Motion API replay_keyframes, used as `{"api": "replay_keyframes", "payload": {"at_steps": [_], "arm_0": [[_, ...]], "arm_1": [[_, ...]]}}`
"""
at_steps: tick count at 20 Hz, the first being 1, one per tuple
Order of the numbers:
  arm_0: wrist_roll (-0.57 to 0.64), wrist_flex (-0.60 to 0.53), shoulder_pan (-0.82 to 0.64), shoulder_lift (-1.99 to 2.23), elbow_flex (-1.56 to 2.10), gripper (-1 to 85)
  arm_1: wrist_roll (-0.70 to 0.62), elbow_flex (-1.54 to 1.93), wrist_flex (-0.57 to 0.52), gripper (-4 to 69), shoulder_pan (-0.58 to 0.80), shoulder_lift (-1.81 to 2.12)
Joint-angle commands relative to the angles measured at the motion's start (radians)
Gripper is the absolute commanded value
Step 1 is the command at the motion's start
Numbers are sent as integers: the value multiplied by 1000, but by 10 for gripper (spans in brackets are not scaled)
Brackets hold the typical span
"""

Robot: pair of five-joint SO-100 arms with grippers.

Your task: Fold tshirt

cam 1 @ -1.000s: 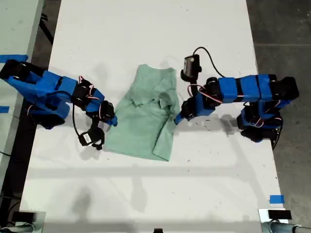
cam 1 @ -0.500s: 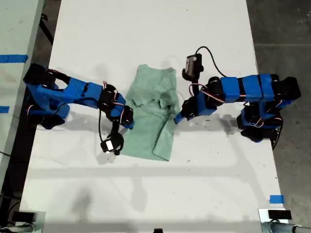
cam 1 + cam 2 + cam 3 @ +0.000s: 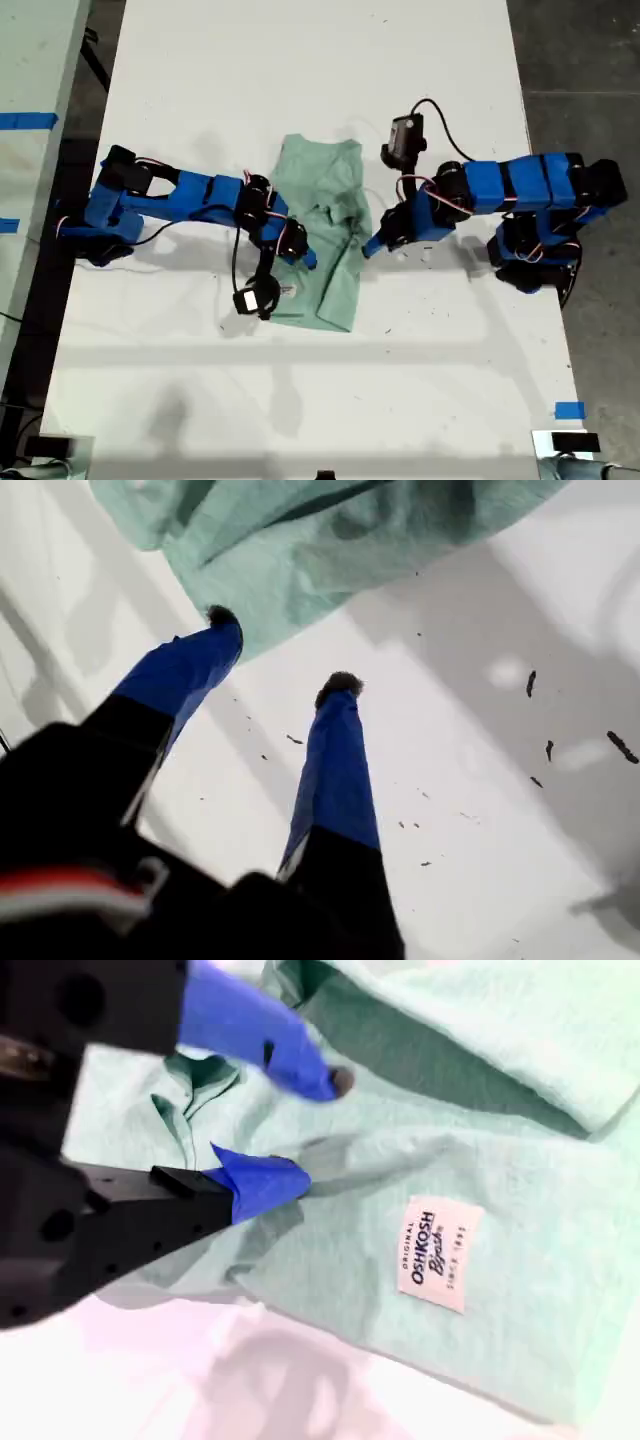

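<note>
The pale mint-green tshirt (image 3: 330,200) lies crumpled in a narrow strip at the middle of the white table (image 3: 300,400). Its side towards the exterior view's left is turned over, showing a white label (image 3: 435,1252). My second gripper (image 3: 305,258), on the arm from the exterior view's left, hovers low over that turned-over cloth (image 3: 500,1110). Its jaws (image 3: 316,1128) stand apart with nothing clamped. My first gripper (image 3: 368,246), from the exterior view's right, is open (image 3: 281,650) on bare table, one fingertip (image 3: 222,615) touching the shirt's edge (image 3: 330,540).
Both arm bases stand at the table's sides in the exterior view, with cabled camera modules (image 3: 403,135) hanging off the wrists. Blue tape (image 3: 568,410) marks the near corner at the exterior view's right. A second table (image 3: 30,60) adjoins at the exterior view's left.
My second gripper swept from the exterior view's left across the shirt, carrying its edge inward and folding that side over. My first gripper stayed at the opposite edge.
</note>
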Motion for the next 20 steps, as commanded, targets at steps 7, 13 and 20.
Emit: {"api": "replay_keyframes", "payload": {"at_steps": [7,13,20], "arm_0": [[-29,179,14,166,-38,392],[-172,199,152,230,15,239],[-236,-118,227,419,318,213]], "arm_1": [[11,2,-41,197,-31,69],[40,-117,-81,190,-106,-72],[91,-319,-74,232,-193,-307]]}}
